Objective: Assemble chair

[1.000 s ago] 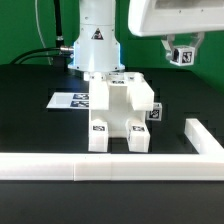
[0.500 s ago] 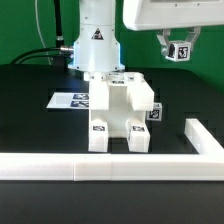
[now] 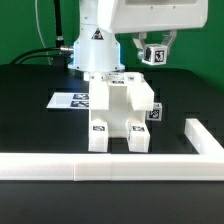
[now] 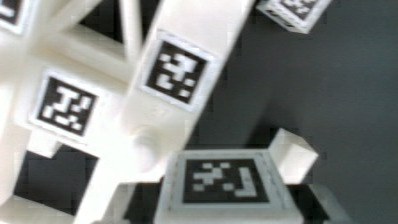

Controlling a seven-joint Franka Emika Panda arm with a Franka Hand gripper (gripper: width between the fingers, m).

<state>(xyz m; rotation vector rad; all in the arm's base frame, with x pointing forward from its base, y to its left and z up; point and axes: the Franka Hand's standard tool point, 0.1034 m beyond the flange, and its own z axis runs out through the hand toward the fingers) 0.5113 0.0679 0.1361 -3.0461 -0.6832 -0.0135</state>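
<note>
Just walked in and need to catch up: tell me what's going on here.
The arm's tool holds a small white tagged part in the air, above the partly built chair and toward the exterior view's right. The chair stands on the black table, between the marker board behind it and the white border rail in front. The part is not joined yet.

Chair mid-table; border rail fences front; open table beside.

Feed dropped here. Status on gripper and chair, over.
Gripper shut on a small tagged part, high above the table. Half-built chair stands below, untouched. Nothing between them.
</note>
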